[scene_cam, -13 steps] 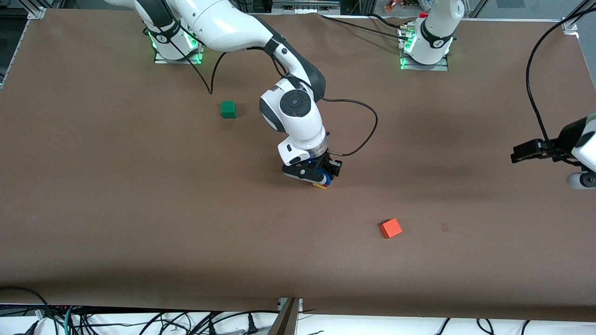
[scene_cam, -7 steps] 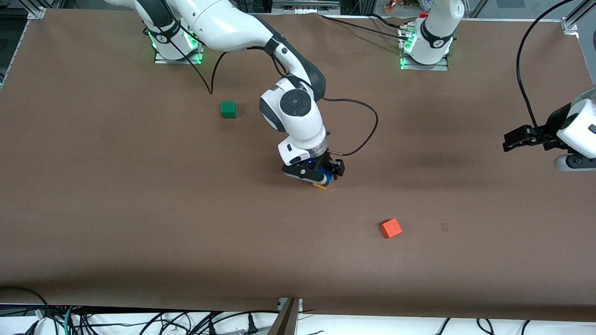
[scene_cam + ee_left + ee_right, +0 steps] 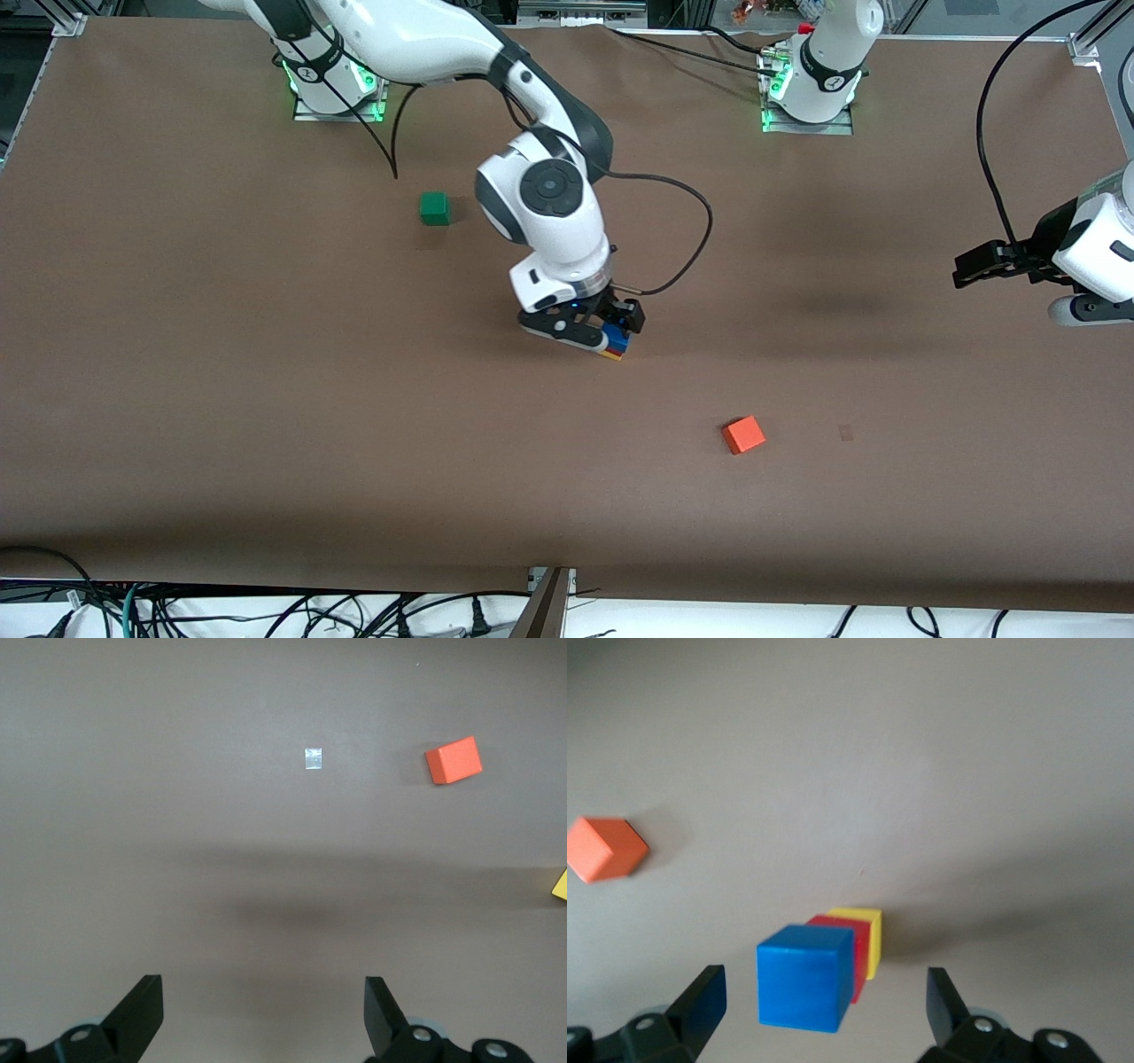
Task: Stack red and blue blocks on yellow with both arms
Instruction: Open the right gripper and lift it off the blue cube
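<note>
The blue block (image 3: 618,336) tops a stack on the red block (image 3: 614,351) and the yellow cube (image 3: 609,356) near the table's middle. My right gripper (image 3: 601,324) hangs just above the stack, open, with both fingers above the blue block and clear of it. In the right wrist view the blue block (image 3: 804,976), the red block (image 3: 855,961) and the yellow cube (image 3: 866,930) line up between the open fingers of the right gripper (image 3: 823,985). My left gripper (image 3: 973,266) is open and empty over the left arm's end of the table, also shown in its own view (image 3: 264,1010).
An orange cube (image 3: 743,434) lies nearer the front camera than the stack, toward the left arm's end. A green cube (image 3: 434,208) lies farther back, toward the right arm's end. A small pale mark (image 3: 846,432) is beside the orange cube. A black cable (image 3: 682,230) loops by the right wrist.
The right gripper has opened off the blue block and lifted slightly toward the right arm's end. The left gripper has drawn back, farther from the front camera.
</note>
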You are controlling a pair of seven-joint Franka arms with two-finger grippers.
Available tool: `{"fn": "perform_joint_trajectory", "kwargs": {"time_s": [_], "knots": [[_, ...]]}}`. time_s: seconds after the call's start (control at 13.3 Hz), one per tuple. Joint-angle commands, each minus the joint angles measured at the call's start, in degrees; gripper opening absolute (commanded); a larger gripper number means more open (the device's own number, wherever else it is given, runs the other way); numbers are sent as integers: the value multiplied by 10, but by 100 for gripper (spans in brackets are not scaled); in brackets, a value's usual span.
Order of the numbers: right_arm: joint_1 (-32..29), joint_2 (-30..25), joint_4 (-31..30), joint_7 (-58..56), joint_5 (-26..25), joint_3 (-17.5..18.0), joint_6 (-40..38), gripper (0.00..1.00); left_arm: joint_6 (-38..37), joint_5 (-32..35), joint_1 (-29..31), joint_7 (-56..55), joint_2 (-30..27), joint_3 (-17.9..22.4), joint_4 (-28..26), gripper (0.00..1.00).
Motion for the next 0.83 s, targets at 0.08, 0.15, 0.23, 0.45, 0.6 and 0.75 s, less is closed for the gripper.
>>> {"fn": "perform_joint_trajectory", "kwargs": {"time_s": [0.08,0.15,0.23,0.45,0.6,0.75], "knots": [[-89,-108,-16,-151,16,4,-148,100,8,-11,9,4,-5,1,-5,100],[-128,-130,-16,-198,25,4,-183,100,8,-11,9,4,-5,1,-6,100],[-160,-153,-19,-223,50,2,-232,100,8,-11,9,4,-4,1,-5,100],[-247,-240,-73,-302,101,-10,-291,100,8,-11,9,4,-4,1,-5,100],[-266,-315,-153,-347,98,-43,-308,100,8,-11,9,4,-4,1,-4,100],[-266,-386,-241,-392,84,-76,-310,100,8,-11,9,4,-4,1,-4,100]]}}
